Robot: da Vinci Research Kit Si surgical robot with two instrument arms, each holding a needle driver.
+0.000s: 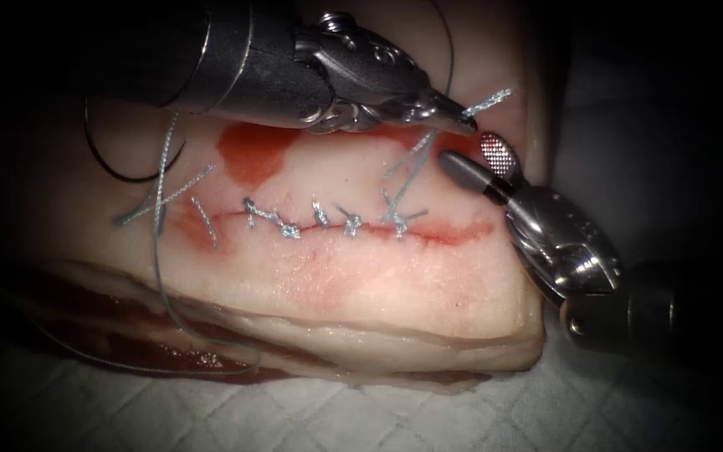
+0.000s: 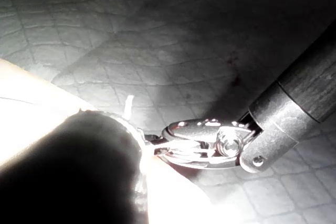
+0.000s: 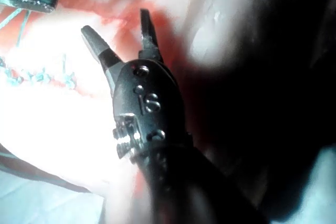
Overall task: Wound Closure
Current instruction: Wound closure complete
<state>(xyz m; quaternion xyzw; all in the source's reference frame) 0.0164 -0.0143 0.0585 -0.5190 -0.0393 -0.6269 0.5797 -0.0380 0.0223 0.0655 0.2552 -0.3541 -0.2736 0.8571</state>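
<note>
The left claw [image 1: 466,120] is closed on the thread [image 1: 487,102] above the cut's [image 1: 453,234] right end. The right claw [image 1: 479,163] is wide open and holds nothing. I cannot see the needle.

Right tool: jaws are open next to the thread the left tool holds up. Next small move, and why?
Probably close the right tool on the thread just above the last knot. The left tool is shut on that strand, which hangs loose, cut free of the last knot, and the open jaws sit right beside it.
</note>
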